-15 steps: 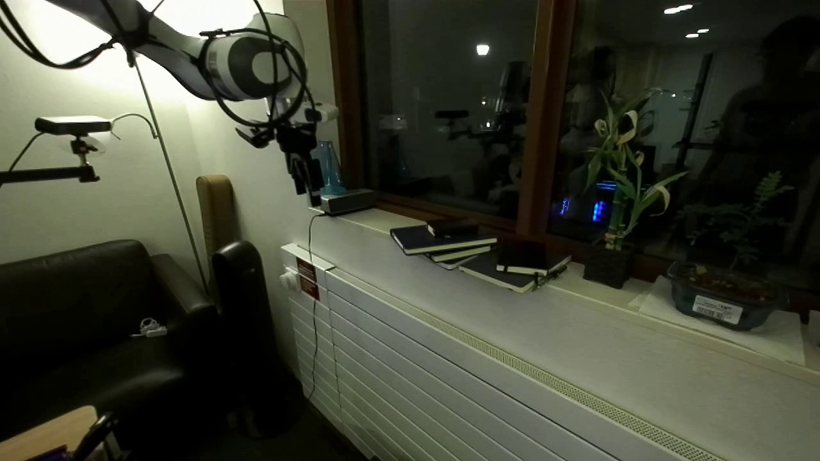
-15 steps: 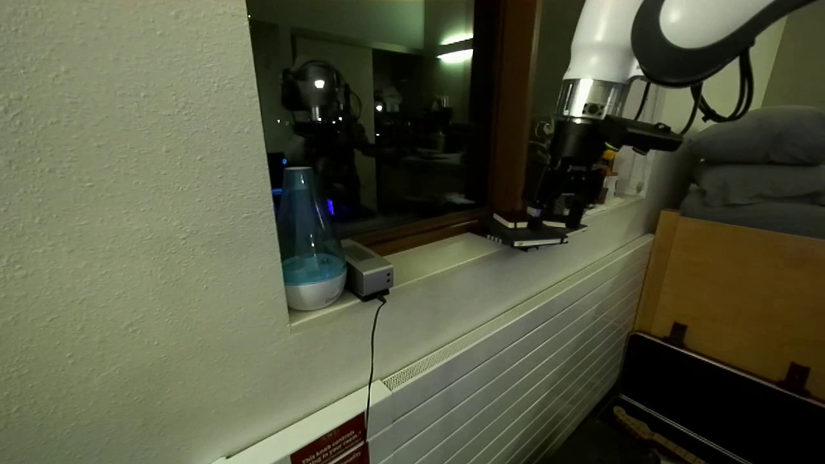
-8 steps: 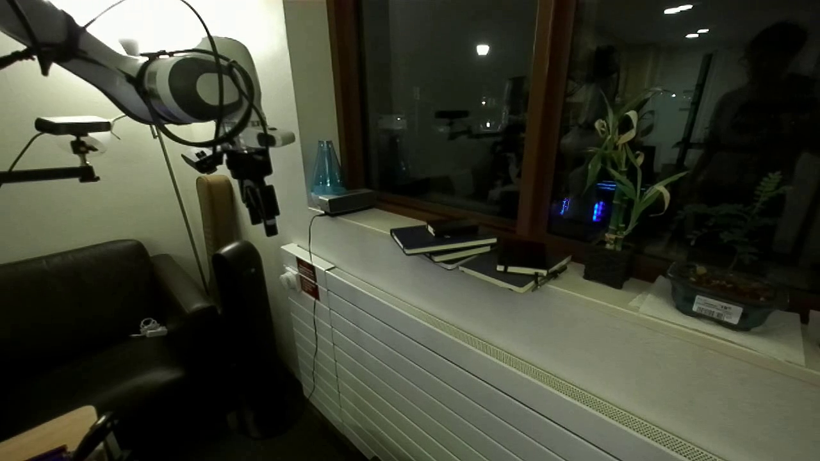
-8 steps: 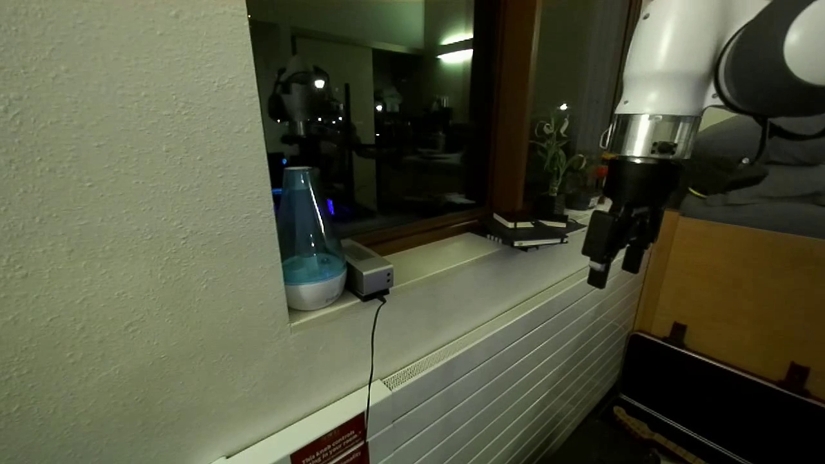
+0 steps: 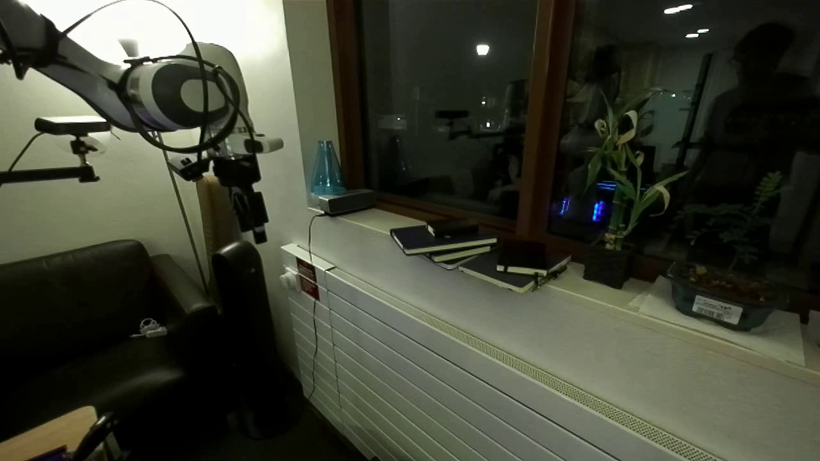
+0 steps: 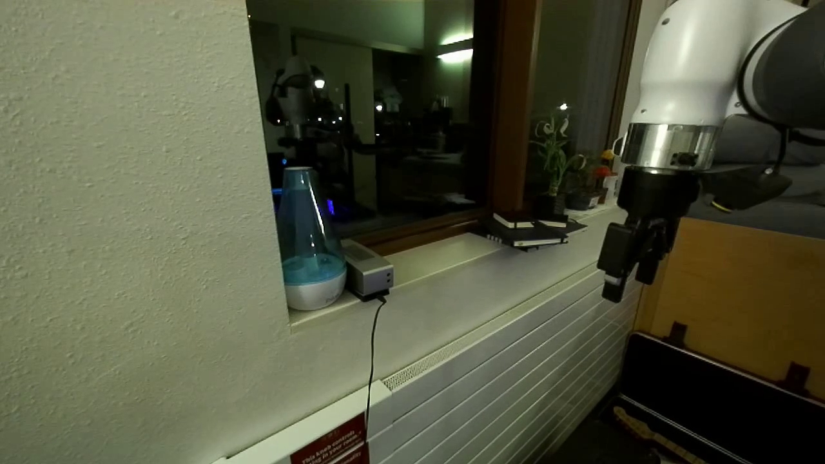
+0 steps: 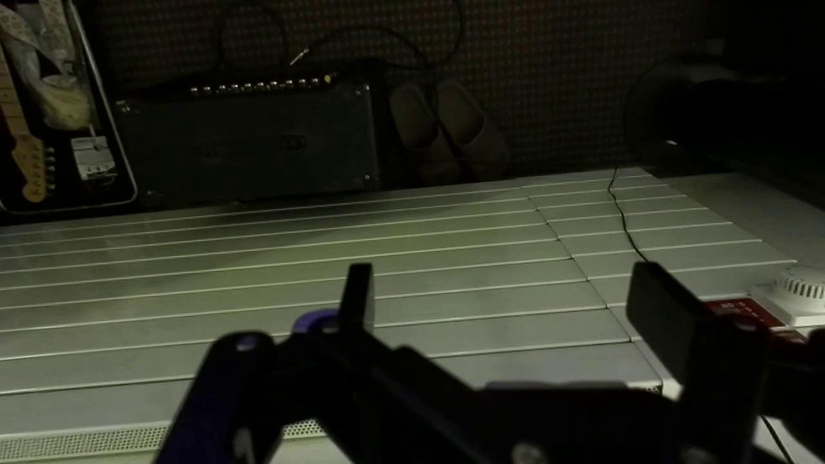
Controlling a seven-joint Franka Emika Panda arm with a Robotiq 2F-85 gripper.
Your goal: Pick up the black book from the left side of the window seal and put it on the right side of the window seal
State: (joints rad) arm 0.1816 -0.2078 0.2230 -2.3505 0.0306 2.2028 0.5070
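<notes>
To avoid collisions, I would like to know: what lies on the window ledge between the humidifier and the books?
A grey box-shaped device beside the humidifier, then bare window ledge up to the books; both exterior views show this.

We see a plain black book (image 5: 452, 227) and near-black hardbacks (image 5: 415, 239) with cream page edges. The window seal (image 6: 438, 256) is cream; along its back edge the wooden window frame (image 6: 514, 109) is reddish brown, and at one corner the humidifier (image 6: 309, 238) is translucent blue over white. The radiator panel (image 6: 515, 361) is white with parallel lines, the sign (image 6: 332, 444) red with white lettering, the carpet (image 7: 567, 96) flecked with red, the gripper (image 7: 509, 293) black with purple patches.
</notes>
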